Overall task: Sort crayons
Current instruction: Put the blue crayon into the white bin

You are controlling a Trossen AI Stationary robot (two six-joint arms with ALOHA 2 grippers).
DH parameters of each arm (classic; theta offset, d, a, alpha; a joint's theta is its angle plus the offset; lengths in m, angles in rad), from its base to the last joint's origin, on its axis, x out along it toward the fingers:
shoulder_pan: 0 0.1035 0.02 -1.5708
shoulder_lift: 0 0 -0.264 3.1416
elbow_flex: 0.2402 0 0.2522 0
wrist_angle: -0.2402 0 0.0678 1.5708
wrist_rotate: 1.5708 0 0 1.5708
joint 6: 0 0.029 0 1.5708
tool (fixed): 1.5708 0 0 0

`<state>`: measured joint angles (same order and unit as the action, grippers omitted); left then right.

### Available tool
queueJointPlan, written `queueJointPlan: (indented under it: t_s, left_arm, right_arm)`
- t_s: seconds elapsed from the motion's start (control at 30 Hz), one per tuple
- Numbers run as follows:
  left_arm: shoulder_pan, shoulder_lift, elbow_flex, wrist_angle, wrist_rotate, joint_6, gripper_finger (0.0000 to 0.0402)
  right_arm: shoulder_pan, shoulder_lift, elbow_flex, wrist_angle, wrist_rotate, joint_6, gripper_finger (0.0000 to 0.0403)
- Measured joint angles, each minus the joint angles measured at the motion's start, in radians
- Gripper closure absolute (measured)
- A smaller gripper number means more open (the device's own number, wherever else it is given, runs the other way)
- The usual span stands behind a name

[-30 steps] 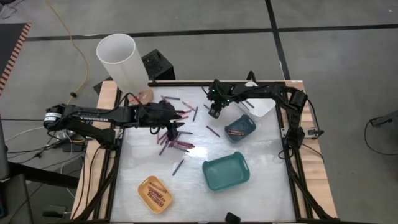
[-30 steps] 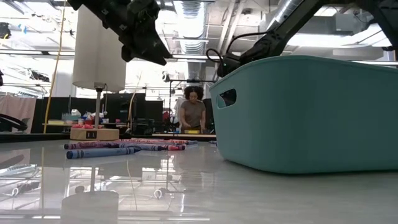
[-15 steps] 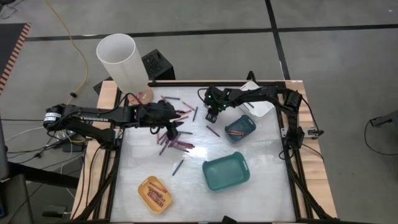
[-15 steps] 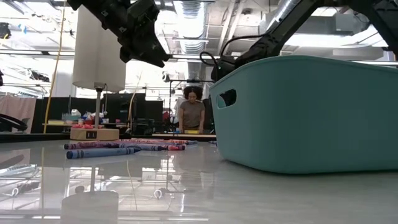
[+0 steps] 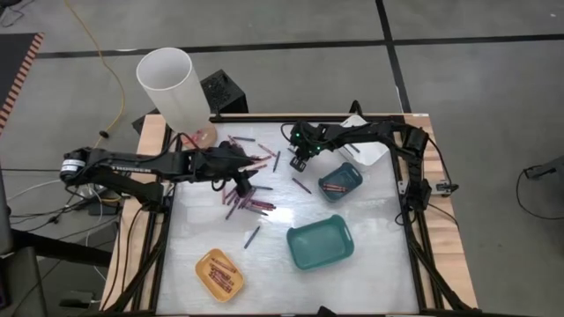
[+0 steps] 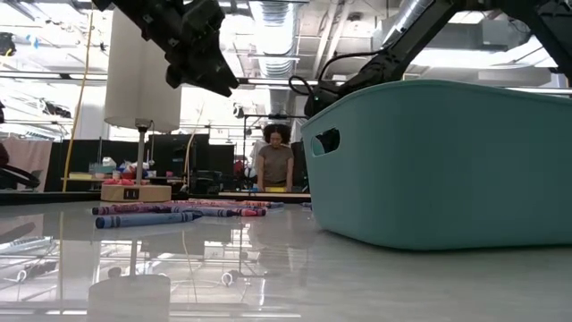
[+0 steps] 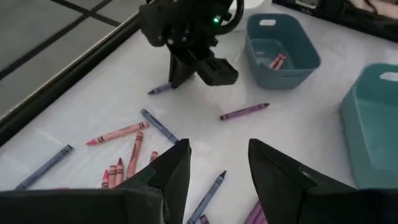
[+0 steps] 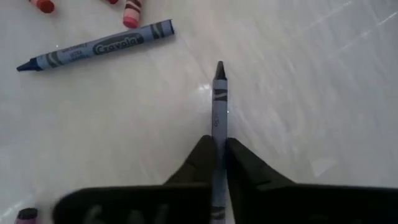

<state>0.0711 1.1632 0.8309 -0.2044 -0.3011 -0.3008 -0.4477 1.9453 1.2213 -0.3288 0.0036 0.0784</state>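
Red, pink, purple and blue-grey crayons [image 5: 248,183] lie scattered on the white table's far-left part. My right gripper [image 8: 217,142] is down at the table, to the right of that heap [image 5: 298,162], shut on one dark blue-grey crayon [image 8: 218,102]. My left gripper [image 7: 217,165] hangs open above the heap [image 5: 245,169], with nothing between its fingers. A small teal tray [image 5: 340,181] holds a few red crayons, and a yellow tray [image 5: 218,273] holds several. My right gripper pinches the blue-grey crayon between its two fingertips, on the shaft back from its point [image 8: 217,138]. The fingers slant down from the table's right and lie along the crayon. Its pointed end [image 8: 219,67] sticks out ahead of them, at the table top.
A large teal tray [image 5: 319,243] stands near the table's middle right, and a white tray [image 5: 370,150] sits at the far right. A tall white cylinder [image 5: 170,88] stands at the far-left corner. Another blue-grey crayon [image 8: 93,47] lies close to the held one.
My right gripper has sunk toward the table.
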Motion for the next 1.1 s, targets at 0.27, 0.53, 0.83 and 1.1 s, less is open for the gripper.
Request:
queueJointPlan:
  t_s: [0.27, 0.53, 0.83, 1.1]
  left_arm:
    - [0.0, -0.126, -0.131, 0.174, 0.005, -0.034, 0.0251]
    - [0.001, -0.319, -0.331, 0.354, -0.021, -0.052, 0.0251]
    - [0.0, -0.437, -0.427, 0.4, -0.028, -0.05, 0.0251]
    - [0.0, -0.459, -0.457, 0.397, -0.028, -0.05, 0.0251]
  right_arm:
    - [0.002, -0.015, -0.003, 0.016, -0.001, 0.011, 0.0397]
    - [-0.002, -0.16, -0.005, 0.009, -0.008, 0.002, 0.04]
    - [-0.04, -0.397, -0.031, -0.17, 0.083, -0.01, 0.04]
    - [-0.126, -0.644, -0.251, -0.207, 0.179, 0.086, 0.04]
